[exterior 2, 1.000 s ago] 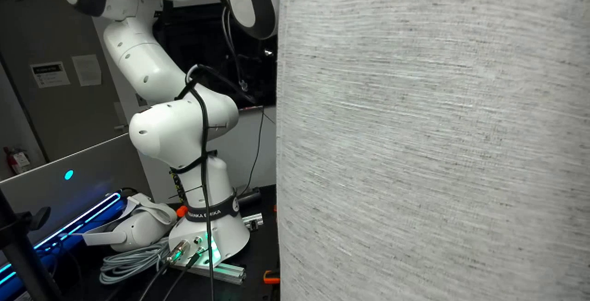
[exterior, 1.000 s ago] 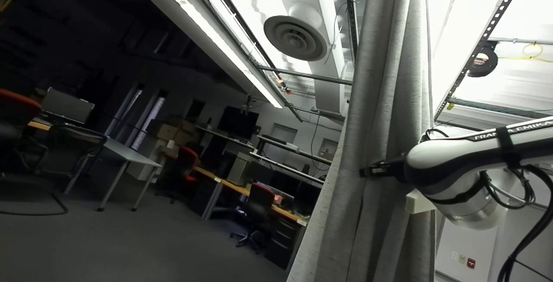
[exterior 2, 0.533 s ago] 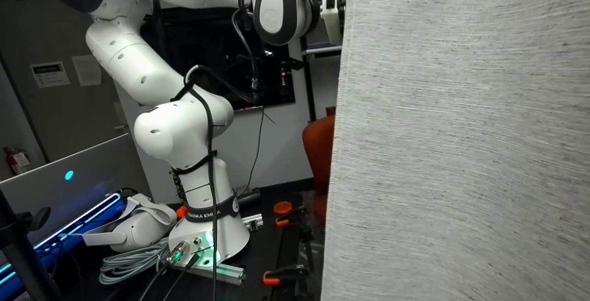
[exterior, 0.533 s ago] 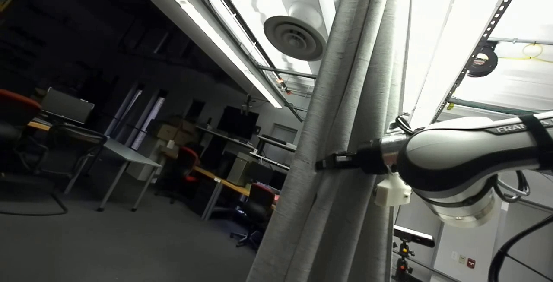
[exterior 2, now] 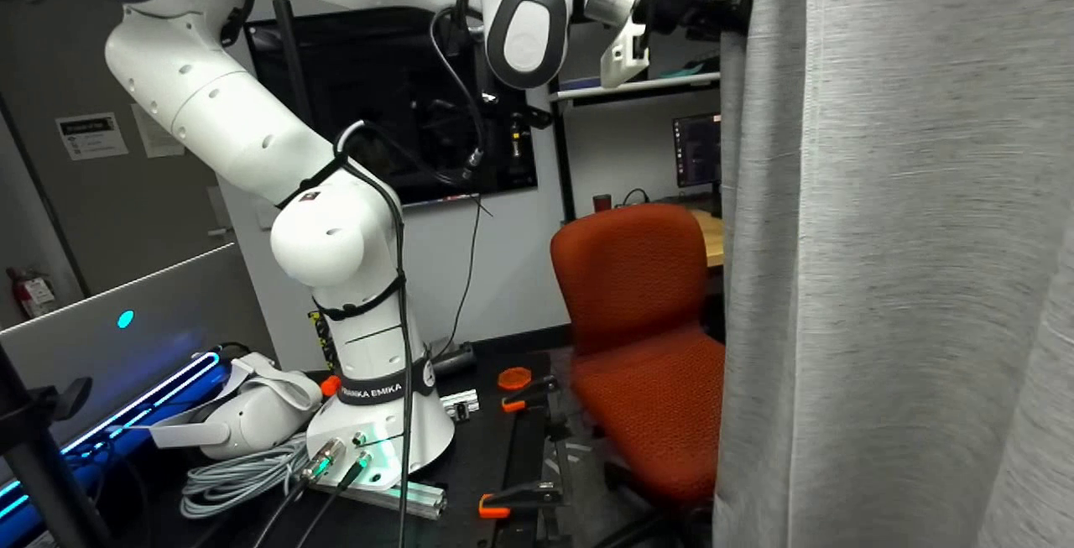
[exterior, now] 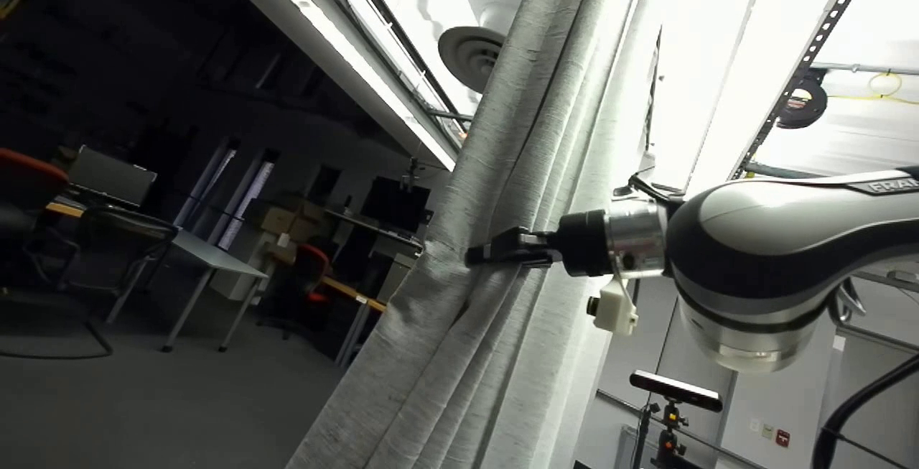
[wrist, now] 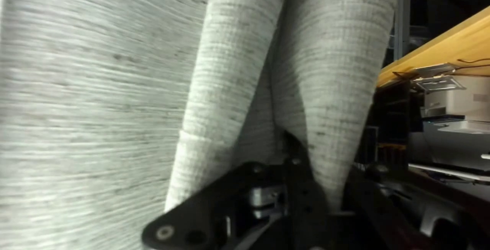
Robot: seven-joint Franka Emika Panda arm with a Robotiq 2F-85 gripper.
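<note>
A grey woven curtain [exterior: 502, 160] hangs in soft vertical folds and slants toward my gripper [exterior: 477, 255]. In the wrist view a fold of the curtain [wrist: 340, 89] narrows down between the black fingers [wrist: 304, 181], which are shut on it. Their tips are partly hidden by cloth. At the top of an exterior view my gripper [exterior 2: 738, 7] meets the near edge of the curtain [exterior 2: 906, 237], which fills the right side there. The white wrist camera [exterior: 615, 307] hangs under the gripper's mount, apart from the cloth.
An orange chair [exterior 2: 629, 279] stands beside the curtain's edge. On the black table by the arm's base are orange-tipped clamps [exterior 2: 520, 495], a white headset [exterior 2: 260, 414] and coiled grey cable [exterior 2: 243, 472]. A camera on a tripod [exterior: 675, 388] stands below the arm.
My arm has extended away from its base, drawing the curtain along. The cloth slid left in an exterior view and right in another, uncovering the orange chair, clamps and gripper. The gripper stayed shut.
</note>
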